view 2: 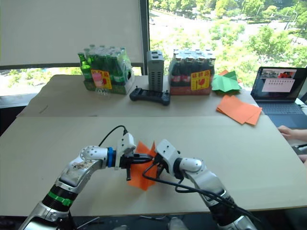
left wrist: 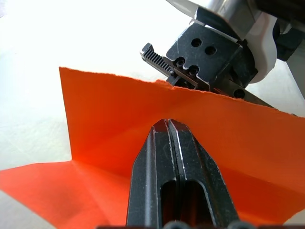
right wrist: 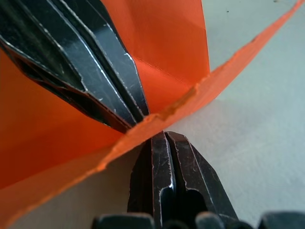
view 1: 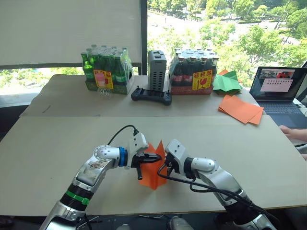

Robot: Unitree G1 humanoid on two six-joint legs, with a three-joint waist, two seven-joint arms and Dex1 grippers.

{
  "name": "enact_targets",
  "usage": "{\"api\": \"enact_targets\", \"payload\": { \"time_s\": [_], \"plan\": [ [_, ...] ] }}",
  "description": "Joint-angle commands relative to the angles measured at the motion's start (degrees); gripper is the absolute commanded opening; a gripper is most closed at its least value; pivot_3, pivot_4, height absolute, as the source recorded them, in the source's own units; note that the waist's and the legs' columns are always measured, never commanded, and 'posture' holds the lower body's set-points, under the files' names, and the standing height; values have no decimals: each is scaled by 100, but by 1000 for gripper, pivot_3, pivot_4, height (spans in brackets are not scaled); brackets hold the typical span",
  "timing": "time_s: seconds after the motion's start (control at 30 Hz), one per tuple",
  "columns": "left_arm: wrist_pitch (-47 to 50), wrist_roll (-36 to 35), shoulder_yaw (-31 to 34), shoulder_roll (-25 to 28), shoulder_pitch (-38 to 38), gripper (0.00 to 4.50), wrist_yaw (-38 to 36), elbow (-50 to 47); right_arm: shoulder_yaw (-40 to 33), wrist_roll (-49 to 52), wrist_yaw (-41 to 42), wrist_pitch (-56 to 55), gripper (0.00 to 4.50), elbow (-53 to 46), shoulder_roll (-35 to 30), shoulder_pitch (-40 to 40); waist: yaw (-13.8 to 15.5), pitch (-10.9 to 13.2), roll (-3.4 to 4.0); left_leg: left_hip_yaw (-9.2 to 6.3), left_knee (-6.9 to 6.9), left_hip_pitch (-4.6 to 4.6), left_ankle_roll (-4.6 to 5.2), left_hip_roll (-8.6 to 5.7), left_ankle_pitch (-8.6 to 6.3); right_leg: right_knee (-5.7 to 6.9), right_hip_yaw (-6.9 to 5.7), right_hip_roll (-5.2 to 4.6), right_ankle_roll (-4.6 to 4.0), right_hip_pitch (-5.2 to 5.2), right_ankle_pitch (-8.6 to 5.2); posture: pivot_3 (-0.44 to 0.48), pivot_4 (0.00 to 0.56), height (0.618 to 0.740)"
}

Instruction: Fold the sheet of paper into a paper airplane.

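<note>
The sheet of paper (view 1: 152, 173) is orange, partly folded, with two flaps standing up between my grippers at the front table's middle; its lower part lies on the table. My left gripper (view 1: 154, 157) is shut, its tips (left wrist: 167, 125) resting against one face of the raised flap. From the other side my right gripper (view 1: 166, 162) is shut too, and the flap's torn-looking edge (right wrist: 181, 102) crosses right over its tips (right wrist: 164, 138). No paper shows inside either gripper's seam. The left fingers (right wrist: 95, 67) stay below the same edge.
At the back stand two bottle packs (view 1: 106, 71) (view 1: 194, 72), a grey box (view 1: 157, 69) and a black controller (view 1: 151, 96). Back right hold green paper shapes (view 1: 226, 81), a pile of orange sheets (view 1: 241, 109) and a laptop (view 1: 280, 88). A person's hand (view 1: 292, 132) rests at the right edge.
</note>
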Motion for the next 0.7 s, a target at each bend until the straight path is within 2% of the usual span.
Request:
{"api": "enact_targets", "payload": {
  "time_s": [0.03,0.17,0.43,0.6,0.7],
  "plan": [
    [-199,83,-69,-14,-114,0,-74,57,-417,9,-61,157,69,-173,-234,61,26,0,0,0,1,-1,0,-1,0,-1,0,-1,0,0,0,0,150,733],
    [-280,140,-156,-63,-177,0,-120,175,-895,181,-23,323,69,-479,-528,120,86,0,0,1,4,-11,0,-11,0,-11,-2,-14,6,0,1,0,150,733],
    [-374,232,-297,-164,-255,0,-225,308,-1108,271,-128,516,69,-769,-564,278,21,0,0,-1,0,-13,0,-7,0,-8,-2,-9,6,-4,1,0,150,733],
    [-442,290,-330,-138,-289,0,-277,393,-1811,739,-231,516,69,-1204,-411,-96,18,1,1,1,3,-13,0,-8,0,-6,0,-10,6,-5,1,0,150,733],
    [-454,321,-333,-148,-290,0,-297,412,-1961,999,-174,599,69,-1451,-381,-296,26,1,1,-1,2,-12,0,-7,0,-6,-1,-9,6,-5,1,0,150,733]
  ]
}}
